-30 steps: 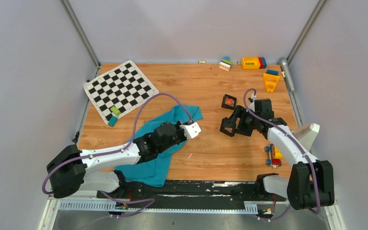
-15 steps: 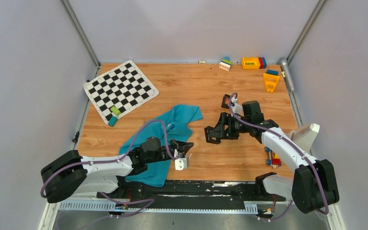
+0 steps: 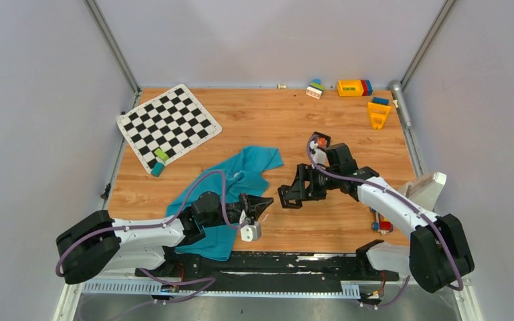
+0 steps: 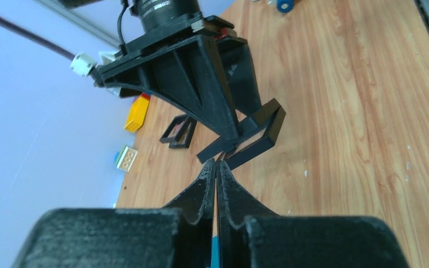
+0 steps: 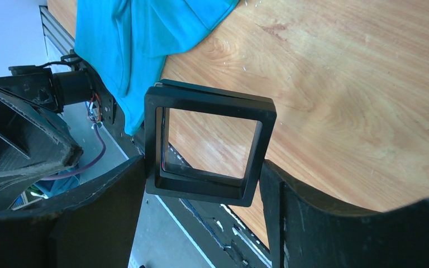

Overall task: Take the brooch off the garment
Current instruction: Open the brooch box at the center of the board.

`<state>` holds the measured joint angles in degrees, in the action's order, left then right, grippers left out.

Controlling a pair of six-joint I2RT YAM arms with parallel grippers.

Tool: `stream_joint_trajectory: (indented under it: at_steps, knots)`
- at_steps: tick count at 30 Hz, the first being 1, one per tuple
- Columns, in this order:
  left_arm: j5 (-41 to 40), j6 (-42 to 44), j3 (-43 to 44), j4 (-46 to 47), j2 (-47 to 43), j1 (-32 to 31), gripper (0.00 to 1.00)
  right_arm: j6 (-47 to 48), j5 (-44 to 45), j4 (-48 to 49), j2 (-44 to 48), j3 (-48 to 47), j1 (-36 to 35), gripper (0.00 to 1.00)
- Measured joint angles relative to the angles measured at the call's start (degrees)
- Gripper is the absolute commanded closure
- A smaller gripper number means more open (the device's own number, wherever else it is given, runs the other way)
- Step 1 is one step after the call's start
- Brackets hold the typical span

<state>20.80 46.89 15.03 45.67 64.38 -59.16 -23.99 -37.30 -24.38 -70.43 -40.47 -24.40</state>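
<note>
- Top external view: the garment (image 3: 251, 164) lies rumpled at the near left of the desk (image 3: 274, 114), with the left arm passing above it.
- Off the cloth, the left tool (image 3: 265, 201) is pinched tight together. Whether the brooch sits between its tips is too small to tell.
- Facing it, the right tool (image 3: 286, 198) is clamped on a black square box (image 5: 211, 107), just beside the left tips.
- Unpinning looks done, and stowing is probably what is left.

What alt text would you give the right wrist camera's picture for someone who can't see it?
A black square frame with a clear window is clamped between the right arm's two black jaws, with a wooden table behind it. A teal-blue garment lies on the table at the upper left.
</note>
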Motion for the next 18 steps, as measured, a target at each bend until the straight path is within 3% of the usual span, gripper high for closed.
stream_joint_trajectory:
  at_steps: [2, 7, 9, 11, 13, 18]
  knots:
    - [-3.02, -1.97, 0.00, 0.59, 0.00, -0.02, 0.77, -0.39, 0.87, -0.20, -0.02, -0.35, -0.07, 0.65]
    - [-21.42, -17.22, 0.59, 5.11, -0.22, 0.00, 0.31, -1.33, 3.45, -0.24, 1.14, -1.42, -0.07, 0.65]
    - [-30.49, -26.80, 2.86, 0.87, -1.88, 0.07, 0.11, -1.38, 3.91, -0.17, 2.71, -1.68, -0.07, 0.65]
    - [-35.60, -34.75, 6.40, -5.88, -5.11, 0.48, 0.06, -1.38, 4.15, -0.07, 4.68, -1.70, -0.07, 0.65]
    - [-36.50, -42.91, 10.84, -13.29, -8.79, 1.70, 0.08, -1.40, 4.00, 0.46, 6.32, -1.70, -0.07, 0.65]
    - [-26.49, -61.51, 18.51, -24.37, -14.62, 8.22, 0.16, -1.38, 2.23, 2.84, 9.25, -1.62, -0.07, 0.65]
